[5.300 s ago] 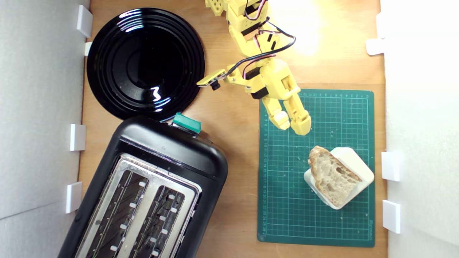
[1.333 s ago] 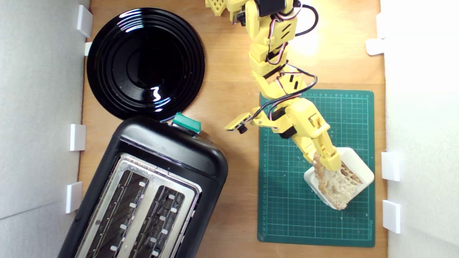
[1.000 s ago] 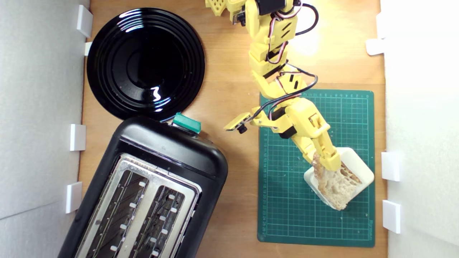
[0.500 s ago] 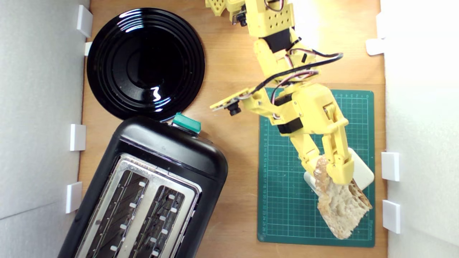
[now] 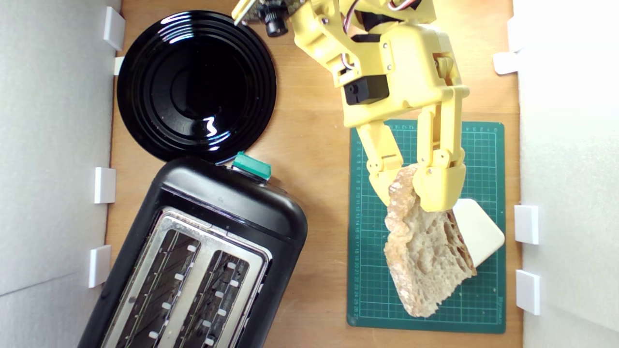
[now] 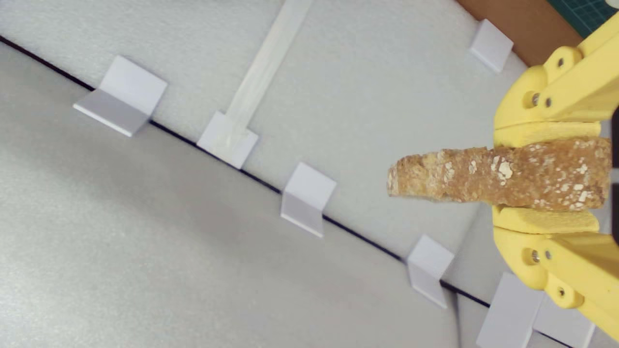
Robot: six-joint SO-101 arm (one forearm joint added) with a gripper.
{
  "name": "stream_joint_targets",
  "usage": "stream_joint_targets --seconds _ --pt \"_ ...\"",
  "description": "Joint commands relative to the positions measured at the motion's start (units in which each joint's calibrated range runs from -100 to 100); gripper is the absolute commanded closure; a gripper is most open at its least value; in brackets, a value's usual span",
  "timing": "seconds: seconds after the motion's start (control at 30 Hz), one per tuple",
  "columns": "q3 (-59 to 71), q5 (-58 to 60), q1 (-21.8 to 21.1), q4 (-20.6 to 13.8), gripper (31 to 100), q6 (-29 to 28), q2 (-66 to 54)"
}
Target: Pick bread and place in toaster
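Pinching the bread [image 5: 425, 251] by its crust, gripper [image 5: 411, 186] above green mat [image 5: 372, 270].

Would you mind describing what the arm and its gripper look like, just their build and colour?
The arm is bright yellow moulded plastic with small screws, a black servo block set in its side, and red, white and black cables near the top. A small black camera juts from it on a bracket. The gripper has two long, blunt yellow jaws.
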State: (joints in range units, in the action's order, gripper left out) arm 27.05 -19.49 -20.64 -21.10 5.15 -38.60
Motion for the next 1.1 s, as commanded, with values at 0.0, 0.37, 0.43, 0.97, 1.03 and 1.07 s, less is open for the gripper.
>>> stream_joint_targets --seconds 0.0,0.37,0.43,0.97,1.03,1.07 --pt "-15.7 -9.7 -0.6 -0.7 69.2 0.9 0.2" --pt "-54.1 -39.0 0.3 0.2 69.2 13.9 11.4" --pt "-57.1 -41.6 1.4 0.2 69.2 16.4 12.5" --pt "-61.0 -45.1 18.7 3.9 68.8 40.2 13.1" --pt "-60.9 -45.1 19.7 3.1 68.7 41.9 13.3" --pt "-60.8 -45.1 20.6 3.0 68.8 42.7 13.6"
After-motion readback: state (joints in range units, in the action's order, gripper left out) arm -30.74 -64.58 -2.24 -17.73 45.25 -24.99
